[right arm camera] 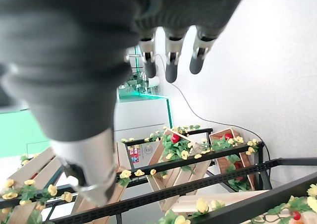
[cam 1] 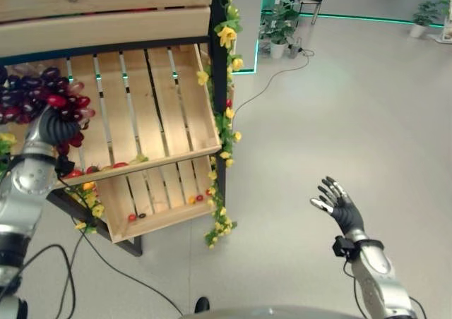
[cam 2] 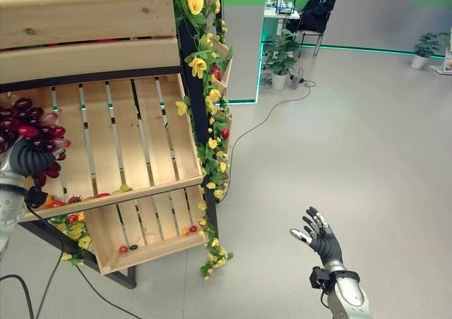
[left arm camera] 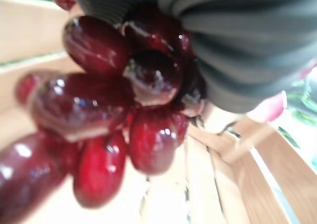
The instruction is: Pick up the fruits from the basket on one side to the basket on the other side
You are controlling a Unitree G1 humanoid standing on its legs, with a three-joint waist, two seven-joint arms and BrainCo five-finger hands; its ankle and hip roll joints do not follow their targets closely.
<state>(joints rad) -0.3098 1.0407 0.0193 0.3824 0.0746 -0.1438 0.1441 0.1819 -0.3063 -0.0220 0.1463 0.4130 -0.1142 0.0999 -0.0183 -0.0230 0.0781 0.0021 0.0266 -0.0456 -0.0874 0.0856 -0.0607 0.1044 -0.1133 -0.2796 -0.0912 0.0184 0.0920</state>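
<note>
A bunch of dark red grapes (cam 1: pixel 42 97) is up at the left end of the tilted wooden crate (cam 1: pixel 159 100). My left hand (cam 1: pixel 60 130) is shut on it from below, with the grapes bulging over the dark cover. Up close, the glossy grapes (left arm camera: pixel 114 115) hang against that cover, and the crate slats lie behind them. My right hand (cam 1: pixel 339 205) is open, held low over the bare floor to the right of the stand. Its fingers (right arm camera: pixel 171 60) are straight and hold nothing.
A few small red fruits (cam 1: pixel 120 165) lie along the crate's front lip, and more sit in a lower crate (cam 1: pixel 166 199). A black post with a garland of yellow flowers (cam 1: pixel 224 86) edges the stand. A person (cam 2: pixel 321 1) sits at a far desk near potted plants (cam 1: pixel 279 26).
</note>
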